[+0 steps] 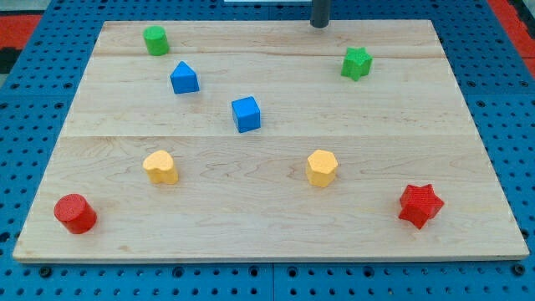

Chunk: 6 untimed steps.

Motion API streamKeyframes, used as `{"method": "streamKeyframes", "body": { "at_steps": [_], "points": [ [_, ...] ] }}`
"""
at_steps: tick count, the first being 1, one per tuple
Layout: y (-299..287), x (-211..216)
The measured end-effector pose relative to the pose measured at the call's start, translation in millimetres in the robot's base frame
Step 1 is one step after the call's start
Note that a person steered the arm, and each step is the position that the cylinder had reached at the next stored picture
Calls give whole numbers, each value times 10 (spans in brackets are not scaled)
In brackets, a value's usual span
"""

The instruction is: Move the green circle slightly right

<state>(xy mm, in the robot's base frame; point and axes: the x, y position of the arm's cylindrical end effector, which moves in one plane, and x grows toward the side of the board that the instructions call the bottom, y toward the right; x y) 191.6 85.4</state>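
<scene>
Meanwhile: tip at the top edge, green circle far to its left

Camera view: my tip (319, 25) sits at the board's (267, 226) 12 o'clock edge; it is a bare rod with no pincer, so open or closed cannot be told. Green circle (155, 40) stands near the 10 o'clock corner, well apart from my tip. Blue triangular block (184, 78) lies at its 5 o'clock, blue cube (246, 114) further on. Green star (356, 63) sits at my tip's 5 o'clock. Yellow heart-like block (160, 167), yellow hexagon (321, 168), red cylinder (75, 213) and red star (420, 206) fill the lower half.
</scene>
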Motion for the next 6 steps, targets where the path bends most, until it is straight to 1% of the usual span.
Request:
{"method": "streamKeyframes", "body": {
  "at_steps": [2,3,4,5,6],
  "points": [
    [-84,0],
    [109,9],
    [-373,12],
    [-1050,14],
    [-1384,19]
  ]
}}
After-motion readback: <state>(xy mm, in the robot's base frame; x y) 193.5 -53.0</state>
